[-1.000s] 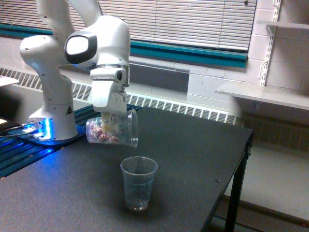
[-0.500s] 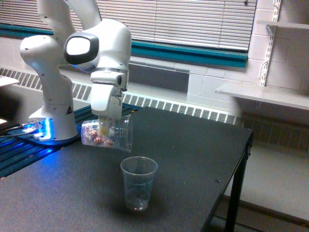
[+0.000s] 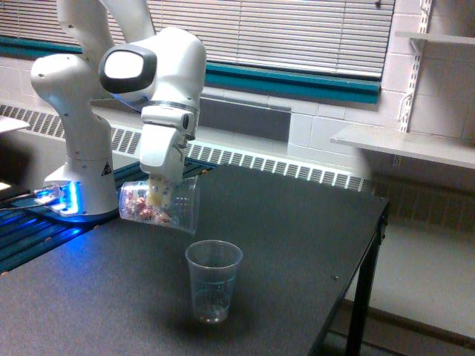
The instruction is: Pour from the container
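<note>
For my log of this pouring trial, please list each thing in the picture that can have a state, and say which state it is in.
held cup: tipped on its side, mouth toward the exterior view's right, small pinkish pieces inside, none spilling
gripper: fingers shut on the held cup
standing cup: upright on the table, open, almost empty
window blinds: lowered

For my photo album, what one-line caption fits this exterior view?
White robot arm's gripper holds a tipped clear cup of small pieces above an upright cup on a dark table.
</note>
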Action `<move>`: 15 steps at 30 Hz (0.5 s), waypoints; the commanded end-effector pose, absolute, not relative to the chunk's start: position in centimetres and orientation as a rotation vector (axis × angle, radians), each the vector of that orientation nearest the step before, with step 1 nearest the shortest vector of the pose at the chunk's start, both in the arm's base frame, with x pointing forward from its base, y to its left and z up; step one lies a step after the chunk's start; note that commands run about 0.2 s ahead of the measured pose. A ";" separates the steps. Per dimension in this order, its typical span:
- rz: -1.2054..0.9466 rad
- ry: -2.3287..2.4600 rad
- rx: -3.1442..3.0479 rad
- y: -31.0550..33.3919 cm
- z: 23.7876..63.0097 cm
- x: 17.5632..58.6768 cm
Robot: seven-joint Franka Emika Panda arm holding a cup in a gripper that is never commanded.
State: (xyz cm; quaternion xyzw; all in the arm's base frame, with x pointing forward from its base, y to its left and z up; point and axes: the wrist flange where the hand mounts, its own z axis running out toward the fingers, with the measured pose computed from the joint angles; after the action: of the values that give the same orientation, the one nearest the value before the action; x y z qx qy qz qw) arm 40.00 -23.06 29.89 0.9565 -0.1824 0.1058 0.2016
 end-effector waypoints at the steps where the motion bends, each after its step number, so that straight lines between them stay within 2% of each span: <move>1: 0.271 -0.498 2.655 -22.7 29.5 40.0; 15: 0.225 -0.442 2.639 -21.5 28.8 39.6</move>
State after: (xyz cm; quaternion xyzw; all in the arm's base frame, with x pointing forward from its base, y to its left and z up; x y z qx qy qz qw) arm 39.34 -22.20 28.77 0.9584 -0.1623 0.0815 0.2203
